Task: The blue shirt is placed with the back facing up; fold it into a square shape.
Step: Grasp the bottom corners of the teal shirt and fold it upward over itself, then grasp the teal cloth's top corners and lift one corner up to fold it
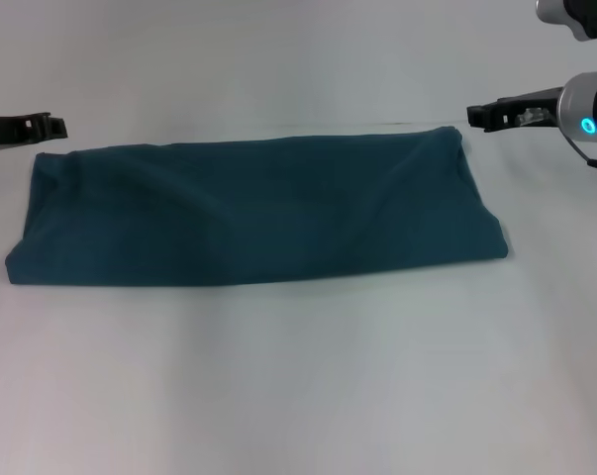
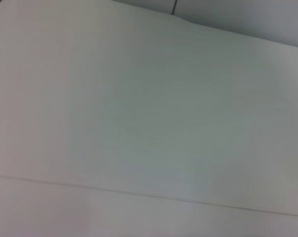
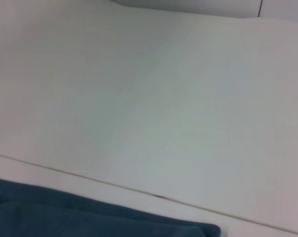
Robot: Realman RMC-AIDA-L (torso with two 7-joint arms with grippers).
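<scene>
Blue shirt (image 1: 253, 210) folded into a long band across the bench (image 1: 298, 376), left hand (image 1: 50, 127) and right hand (image 1: 476, 116) just off its far corners, holding nothing, finger gaps unreadable.

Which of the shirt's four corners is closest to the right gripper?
The far corner on the robot's right of the blue shirt. The right gripper hangs just beside and beyond it; the left gripper sits by the opposite far corner.

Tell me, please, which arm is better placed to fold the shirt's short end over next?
Probably the right: the right gripper sits just beside the blue shirt's far right corner, while the left gripper hovers slightly farther off its far left corner.
</scene>
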